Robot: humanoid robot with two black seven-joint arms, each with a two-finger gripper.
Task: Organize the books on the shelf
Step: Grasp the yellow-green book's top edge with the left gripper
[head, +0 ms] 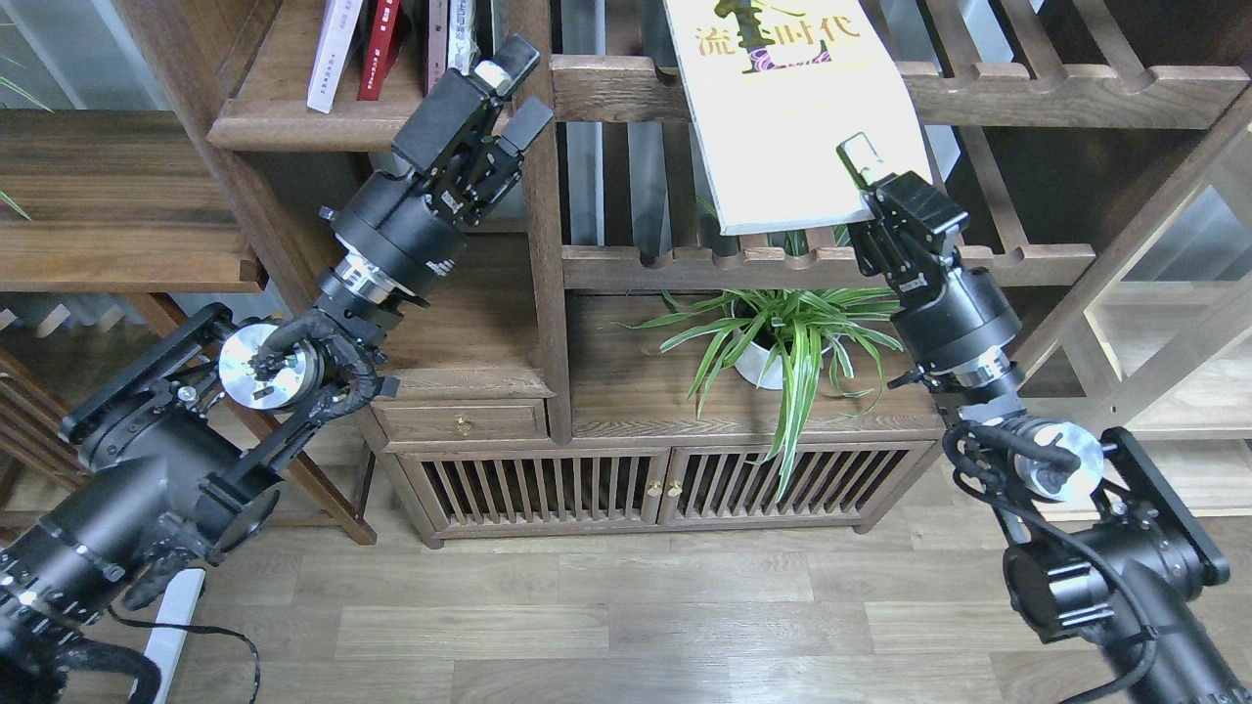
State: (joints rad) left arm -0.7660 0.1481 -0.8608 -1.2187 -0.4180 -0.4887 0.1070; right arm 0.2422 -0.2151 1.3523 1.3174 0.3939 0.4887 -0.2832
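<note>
Head view: pale book (792,117) held tilted in front of slatted rack (978,83), right of the post (538,196). Right gripper (863,186) jaws pinching its lower corner. Left gripper (514,93) jaws spread, empty, beside post. Paperback prob. light, floppy, glossy; grip nearer open edge.

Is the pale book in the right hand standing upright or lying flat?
Neither, it is tilted. The pale book shows its whole cover face up, held in front of the slatted rack, its near corner pinched by the right hand.
</note>
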